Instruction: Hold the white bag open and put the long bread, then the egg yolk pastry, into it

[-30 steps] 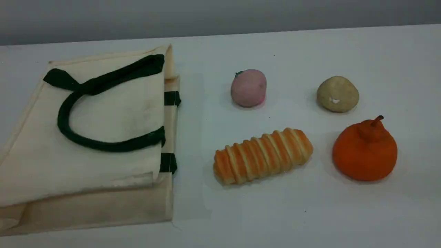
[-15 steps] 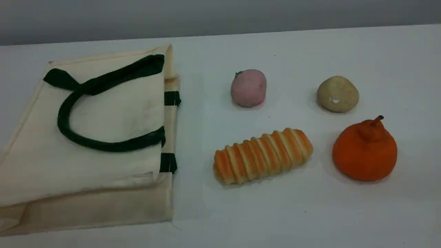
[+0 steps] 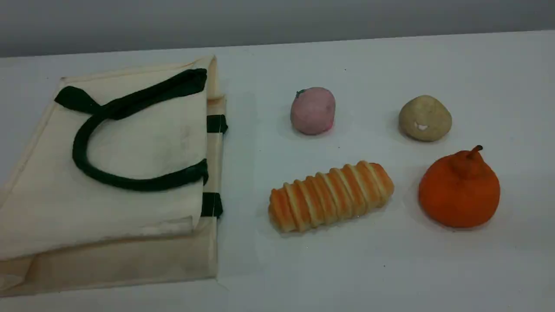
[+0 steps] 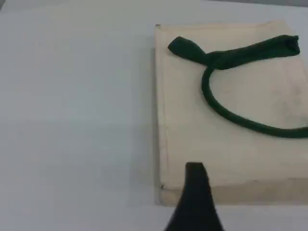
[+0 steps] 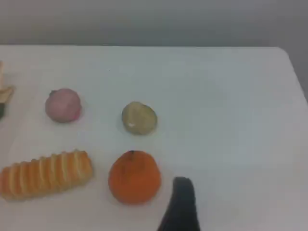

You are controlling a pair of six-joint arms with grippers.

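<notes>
Bag (image 3: 130, 143) flat, closed; bread (image 3: 330, 196) and pastry (image 3: 425, 118) outside.

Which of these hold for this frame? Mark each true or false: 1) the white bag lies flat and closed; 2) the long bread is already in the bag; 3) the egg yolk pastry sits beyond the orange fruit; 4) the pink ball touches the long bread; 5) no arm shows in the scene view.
1) True: the white bag lies flat, its green handle resting on top.
2) False: the long bread lies on the table, right of the bag.
3) True: the egg yolk pastry is farther back than the orange fruit.
4) False: the pink ball sits apart, behind the bread.
5) True.
</notes>
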